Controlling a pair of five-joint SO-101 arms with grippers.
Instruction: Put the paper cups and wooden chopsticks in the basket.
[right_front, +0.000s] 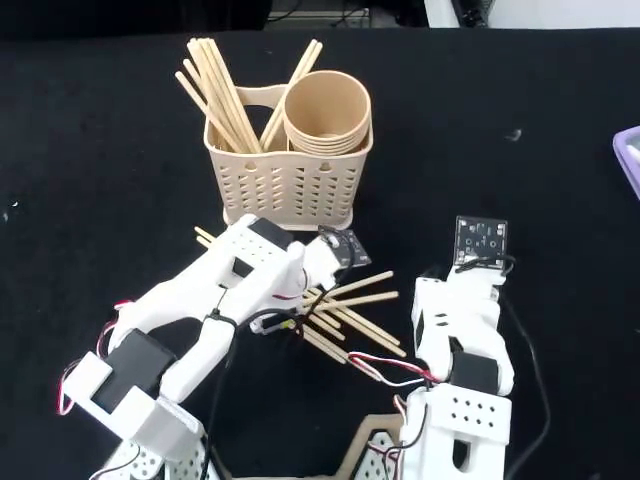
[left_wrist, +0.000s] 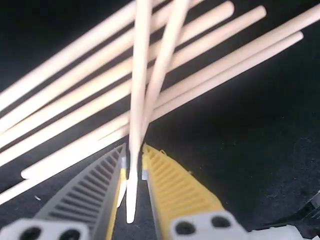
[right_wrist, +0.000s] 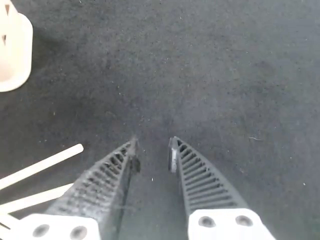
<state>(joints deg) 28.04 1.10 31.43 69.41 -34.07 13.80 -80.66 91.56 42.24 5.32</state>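
Note:
A beige perforated basket (right_front: 290, 185) stands at the back middle of the black table. It holds several wooden chopsticks (right_front: 222, 95) and a stack of paper cups (right_front: 327, 110). More loose chopsticks (right_front: 362, 310) lie fanned out in front of it. My left gripper (left_wrist: 133, 150) is down at this pile, shut on two chopsticks (left_wrist: 140, 90) that run up between its yellow pads (left_wrist: 170, 185). The left arm (right_front: 230, 285) covers part of the pile. My right gripper (right_wrist: 153, 146) hovers open over bare cloth, with chopstick ends (right_wrist: 47, 162) and a basket corner (right_wrist: 12, 50) off to one side.
The right arm (right_front: 460, 330) stands to the right of the pile. A purple object (right_front: 630, 160) pokes in at the table's right edge. Black cloth stretches open to the left and right of the basket.

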